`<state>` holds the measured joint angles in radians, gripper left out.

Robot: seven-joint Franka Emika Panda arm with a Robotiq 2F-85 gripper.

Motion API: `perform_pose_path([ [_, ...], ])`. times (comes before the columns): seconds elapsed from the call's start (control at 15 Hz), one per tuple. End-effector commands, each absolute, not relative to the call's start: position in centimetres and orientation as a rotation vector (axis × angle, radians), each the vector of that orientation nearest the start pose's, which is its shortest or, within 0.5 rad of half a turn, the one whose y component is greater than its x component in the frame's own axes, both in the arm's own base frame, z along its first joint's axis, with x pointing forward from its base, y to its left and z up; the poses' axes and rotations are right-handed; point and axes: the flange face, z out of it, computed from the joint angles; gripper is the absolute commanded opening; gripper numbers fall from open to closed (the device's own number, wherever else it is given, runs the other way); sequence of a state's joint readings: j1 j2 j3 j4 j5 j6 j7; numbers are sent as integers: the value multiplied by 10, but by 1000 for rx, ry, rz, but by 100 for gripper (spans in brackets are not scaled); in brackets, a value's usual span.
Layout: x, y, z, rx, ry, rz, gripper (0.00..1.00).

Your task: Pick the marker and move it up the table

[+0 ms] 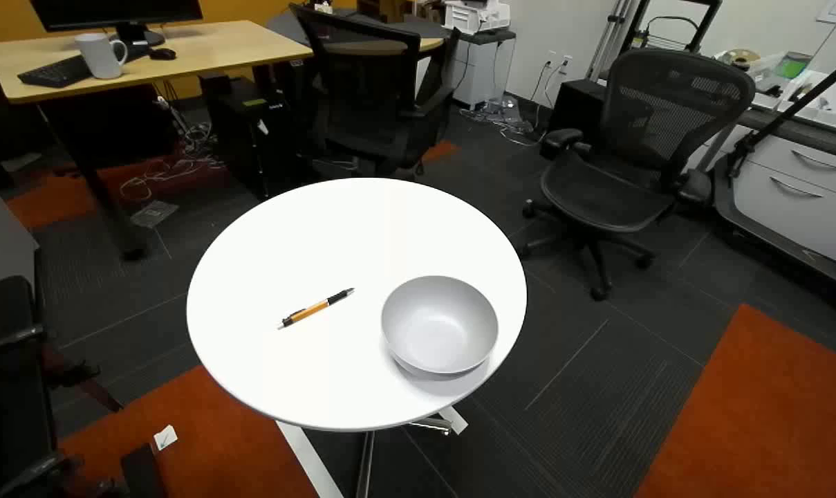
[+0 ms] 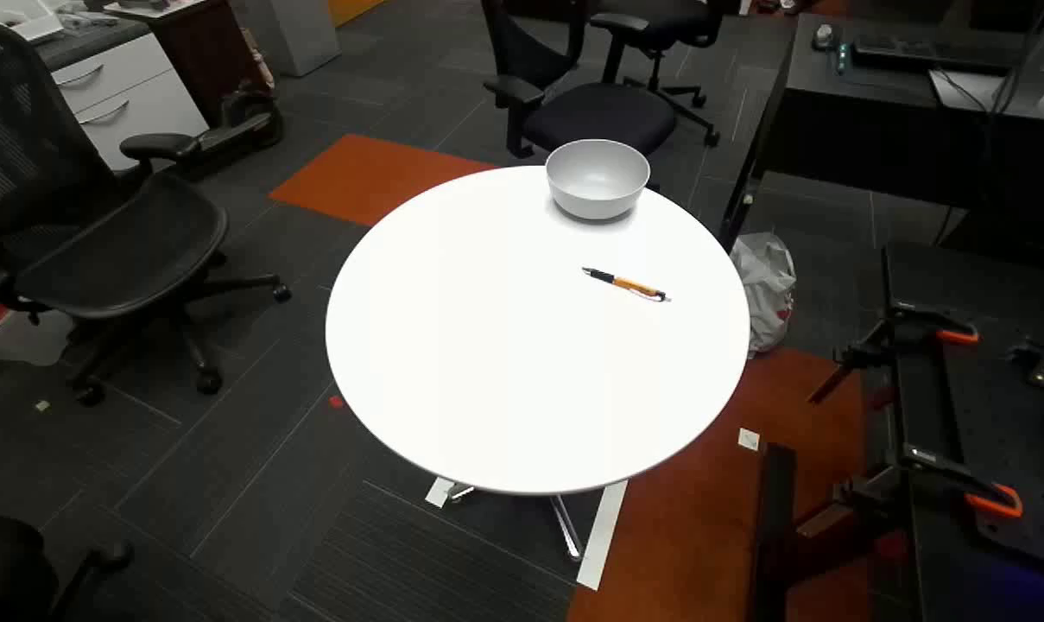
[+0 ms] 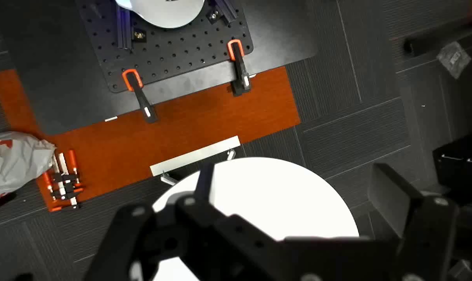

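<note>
The marker, with an orange body and a dark grip and tip, lies flat on the round white table. It also shows in an exterior view, on the table near the bowl. My gripper shows only in the wrist view. Its two fingers are wide apart with nothing between them, high above the table. The marker does not show in the wrist view, where the gripper's body covers much of the table. The gripper is out of sight in both exterior views.
A grey-white bowl stands near the table's edge, beside the marker; it also shows in an exterior view. A black base desk with orange-tipped clamps is close to the table. Black office chairs stand around.
</note>
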<state>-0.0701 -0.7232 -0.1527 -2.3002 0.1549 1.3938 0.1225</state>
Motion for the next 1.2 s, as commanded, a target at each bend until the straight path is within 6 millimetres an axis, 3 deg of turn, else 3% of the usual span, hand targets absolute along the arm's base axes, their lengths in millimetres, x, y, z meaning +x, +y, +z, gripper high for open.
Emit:
perform_pose_path([
  [0.0, 300, -63, 584, -2840, 407, 262, 100],
  [0.33, 300, -63, 584, -2840, 407, 262, 100],
  [0.67, 323, -56, 570, -2879, 473, 186, 100],
  [1.13, 370, -46, 501, -2908, 561, 51, 100],
])
